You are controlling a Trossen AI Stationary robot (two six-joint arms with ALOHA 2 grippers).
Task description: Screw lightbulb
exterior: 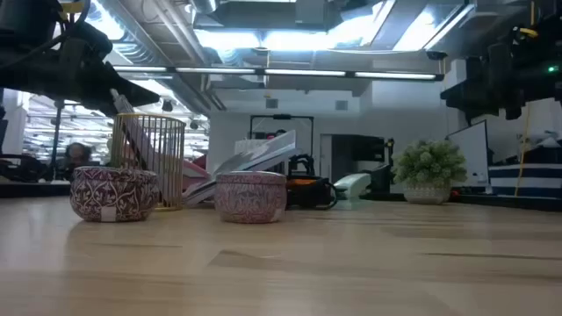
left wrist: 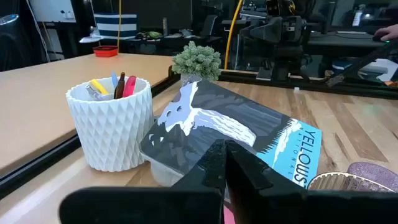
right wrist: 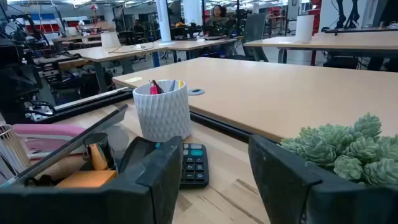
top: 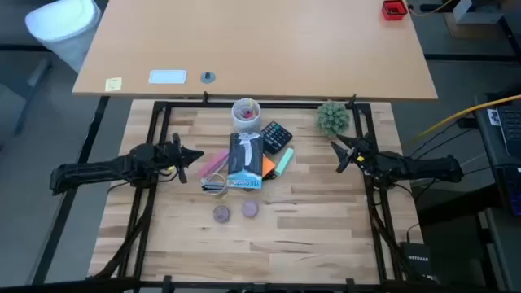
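The lightbulb shows in no view. My left gripper [top: 192, 155] hovers above the table's left side, shut with nothing between its fingers [left wrist: 227, 163], and points at the pile of things in the middle. My right gripper [top: 337, 155] hovers above the right side, open and holding nothing [right wrist: 214, 171], and points at the same pile. Two purple round tins [top: 221, 213] [top: 249, 209] stand on the wood nearer the front edge, also seen in the low view [exterior: 114, 193] [exterior: 251, 196].
A white patterned cup of pens [top: 246, 112] stands at the back middle. In front of it lie a printed book [top: 244, 161], a calculator [top: 277, 136], a pink item [top: 213, 164], a wire holder [top: 215, 185] and a green marker [top: 285, 164]. A small plant [top: 332, 118] stands back right.
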